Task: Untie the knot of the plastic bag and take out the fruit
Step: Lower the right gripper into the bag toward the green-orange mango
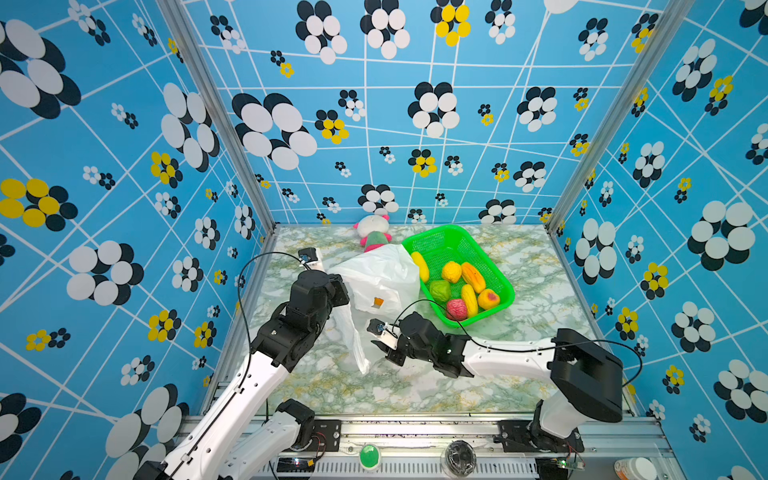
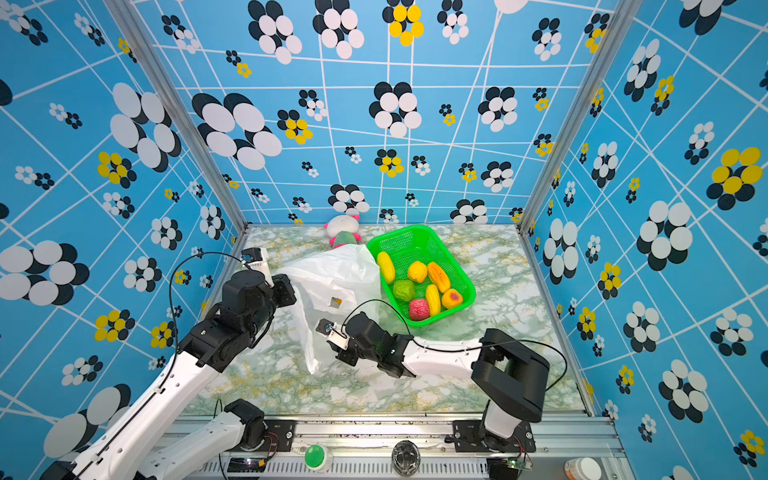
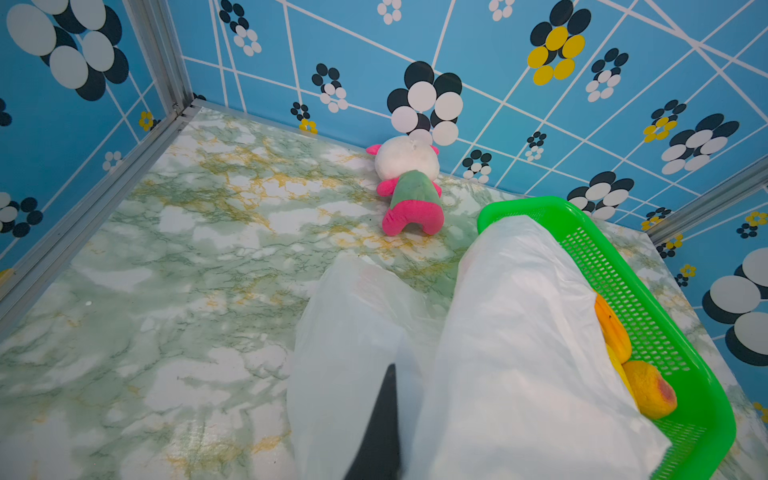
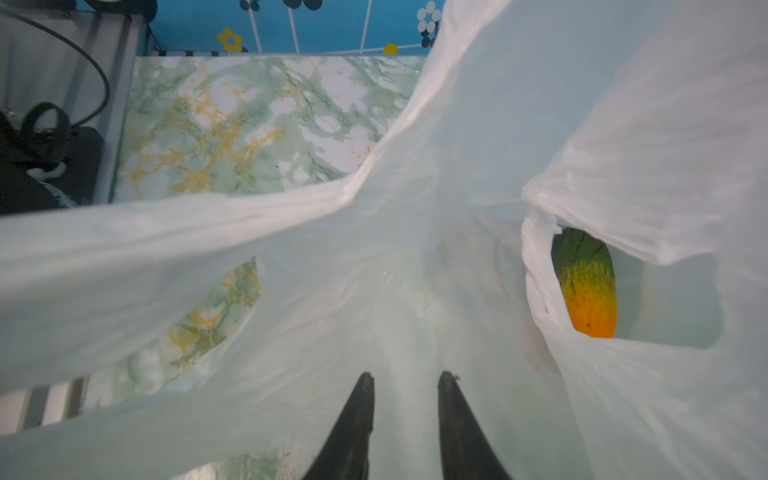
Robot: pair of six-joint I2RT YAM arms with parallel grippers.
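The plastic bag [image 1: 378,274] [image 2: 332,274] is a thin white carrier bag lying between both arms and leaning on the green basket [image 1: 440,241]. My left gripper [image 3: 392,382] is shut on the plastic bag [image 3: 519,332] at its left edge, and film hides all but one finger. A loose strip of the bag [image 1: 358,345] hangs toward the front. My right gripper [image 4: 405,376] [image 1: 377,345] stands open over the bag's film [image 4: 457,124]. One fruit [image 4: 586,286], green to orange, lies inside the bag's mouth. Several fruit [image 1: 457,286] lie in the basket. No knot shows.
A white, pink and green plush doll [image 1: 374,232] [image 3: 409,187] lies at the back wall behind the bag. The green basket [image 2: 409,239] [image 3: 623,270] takes up the back right of the marble table. A green button [image 1: 369,456] sits on the front rail.
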